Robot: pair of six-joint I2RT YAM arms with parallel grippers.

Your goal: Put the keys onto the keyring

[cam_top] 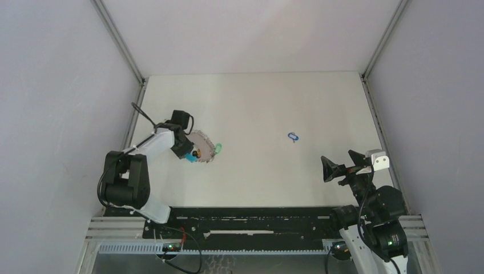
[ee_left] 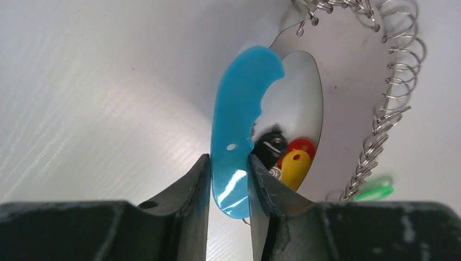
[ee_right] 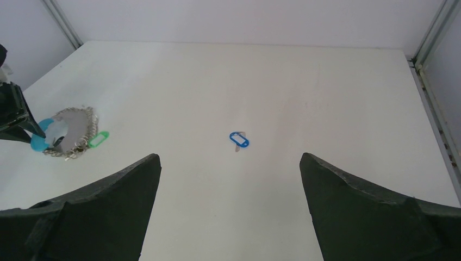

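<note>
**Left hand**: narrowed onto the lower end of the light-blue tab that belongs to the keyring. Both fingers touch the tab's side edges, and its broad face is turned to the camera between them.

**Keyring:** it lies at the left of the bench. In the left wrist view its wire coil curves away to the right of the tab. A black tag, a red tag and a yellow tag are bunched inside the coil. A green tag sits at its right edge.

**Right hand**: wide and holding nothing, hovering over the near right of the bench.

**Key**: blue-headed, lying flat and alone right of centre, well apart from the keyring and beyond the right hand.

**Assessment:** I take the step in hand to be securing the keyring so the key can be brought to it.
- **Grip:** I judge it shallow. Only the tab's end sits between the fingers, and smooth plastic may pivot or slip.
- **Lift:** I would confirm the pinch is firm before lifting. I would then raise slowly so the coil hangs free without snagging the tags.
- **Wire opening:** I cannot tell from any view where the wire opens. That needs finding before the two hands meet.
- **Key pickup:** I would bring the right hand down square over the key's head, across its narrow width. The key is thin and flat on the bench, so the fingertips must reach bench level without pushing it away.
</note>
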